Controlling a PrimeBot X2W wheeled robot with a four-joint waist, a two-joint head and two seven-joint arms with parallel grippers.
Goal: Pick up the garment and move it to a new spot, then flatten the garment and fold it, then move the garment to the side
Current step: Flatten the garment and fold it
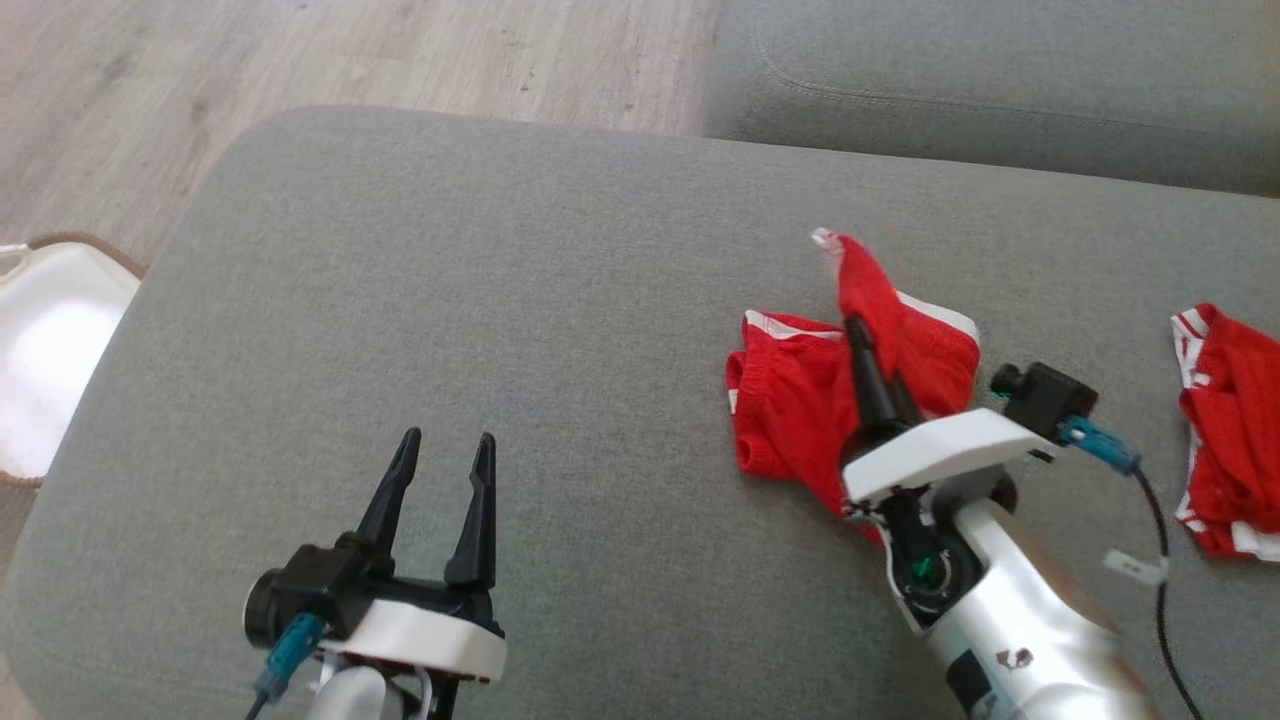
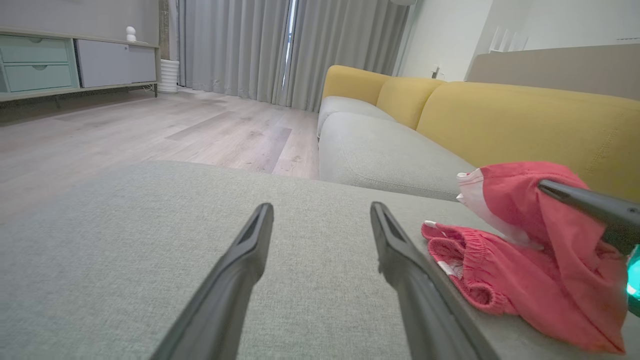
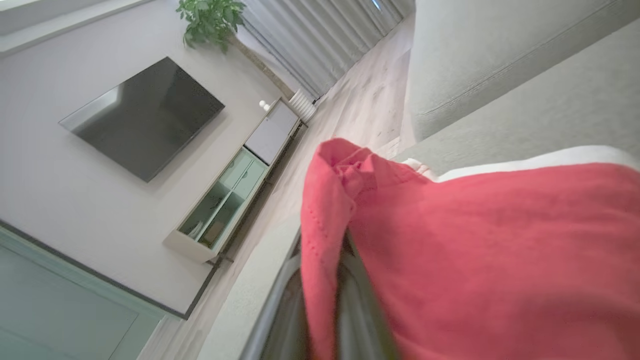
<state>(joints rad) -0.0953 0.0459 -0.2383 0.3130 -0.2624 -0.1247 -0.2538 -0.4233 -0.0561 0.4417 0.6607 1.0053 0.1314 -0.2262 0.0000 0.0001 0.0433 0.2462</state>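
While the right gripper [image 1: 858,330] is closed on a fold of the red shorts [image 1: 790,410], the left gripper [image 1: 447,442] hangs with its two fingers spread wide and nothing between them. The shorts, red with white trim and a gathered elastic band, lie on the grey seat cushion [image 1: 500,300], right of its middle in the head view. The pinched fold is raised into a peak above the rest of the cloth, which rests crumpled on the cushion. In the right wrist view, red fabric drapes over and between the closed fingers and hides most of them.

The left gripper is at the lower left of the head view, low over bare upholstery and well apart from the shorts. Whether its fingertips touch the cushion cannot be told. In the left wrist view, the shorts lie to the right of the spread fingers.

A second red garment [image 1: 1235,420] with white trim lies bunched at the right edge of the same cushion, apart from the shorts. A white basket [image 1: 50,340] stands on the wooden floor [image 1: 300,60] beside the cushion's left end. Yellow backrests [image 2: 525,125] rise behind the seat.
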